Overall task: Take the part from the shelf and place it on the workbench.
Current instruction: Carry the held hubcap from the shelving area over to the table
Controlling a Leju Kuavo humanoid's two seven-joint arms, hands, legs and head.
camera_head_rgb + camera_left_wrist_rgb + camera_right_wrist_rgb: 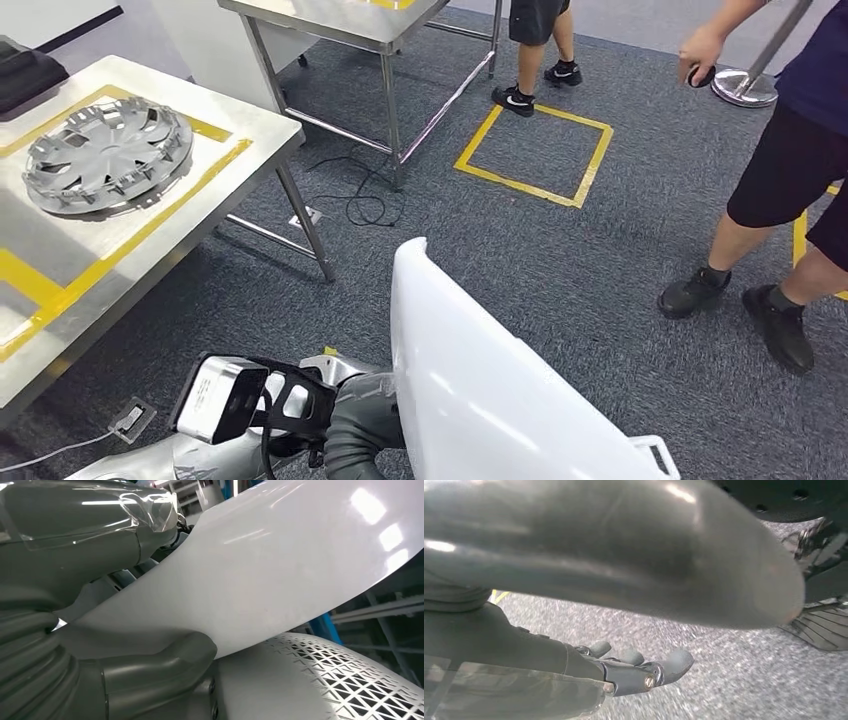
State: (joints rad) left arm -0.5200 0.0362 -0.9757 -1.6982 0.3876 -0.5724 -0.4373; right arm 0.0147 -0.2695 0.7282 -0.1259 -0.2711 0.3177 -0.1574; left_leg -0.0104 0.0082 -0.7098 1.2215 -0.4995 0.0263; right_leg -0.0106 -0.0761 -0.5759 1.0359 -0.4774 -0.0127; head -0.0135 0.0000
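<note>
White glossy panel (480, 390) is carried low before the body in the head view, the steel workbench (215, 175) to the left. At the left wrist, the left hand (150, 665) clamps its edge. The right hand (634, 667) lies beneath it; it is open and empty. The panel should be kept level until over the bench.

High head view; close wrist views

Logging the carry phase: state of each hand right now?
Left hand: holding the white panel, thumb pressed against its face.
Right hand: fingers extended over the carpet, nothing in them; whether it touches the panel cannot be told.
</note>
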